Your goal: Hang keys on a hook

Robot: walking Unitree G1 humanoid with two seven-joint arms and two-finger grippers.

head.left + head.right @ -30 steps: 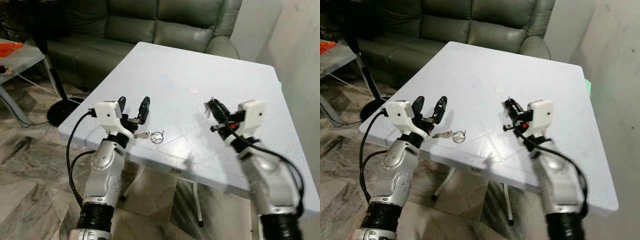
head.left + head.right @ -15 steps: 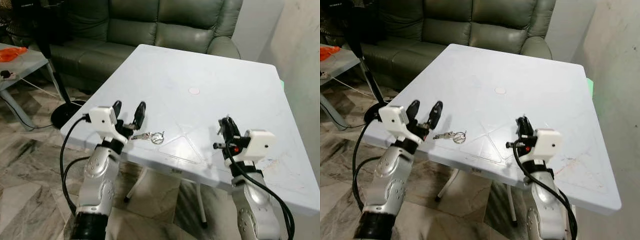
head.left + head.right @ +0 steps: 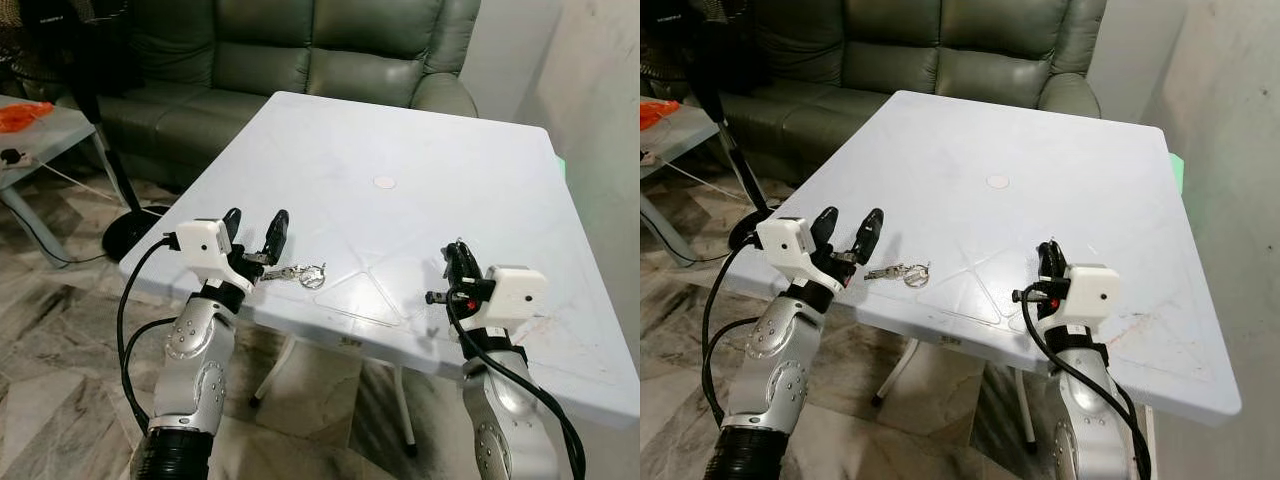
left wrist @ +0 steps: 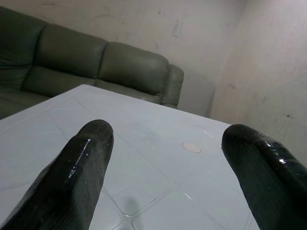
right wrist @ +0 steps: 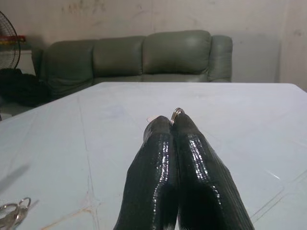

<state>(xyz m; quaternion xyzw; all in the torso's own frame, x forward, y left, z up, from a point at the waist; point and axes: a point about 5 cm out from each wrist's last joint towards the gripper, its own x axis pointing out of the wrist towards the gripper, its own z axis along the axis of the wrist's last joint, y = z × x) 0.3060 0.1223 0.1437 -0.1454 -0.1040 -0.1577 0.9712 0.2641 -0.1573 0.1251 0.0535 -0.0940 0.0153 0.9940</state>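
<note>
Silver arms, black cables, white wrists

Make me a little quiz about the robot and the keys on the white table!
1. True or false: the bunch of silver keys lies on the white plastic table.
2. Which gripper has its fingers spread open? A) left gripper B) right gripper
3. Fill in: the right gripper's shut fingers pinch a small silver metal ____.
Key: 1 true. 2 A. 3 ring.
</note>
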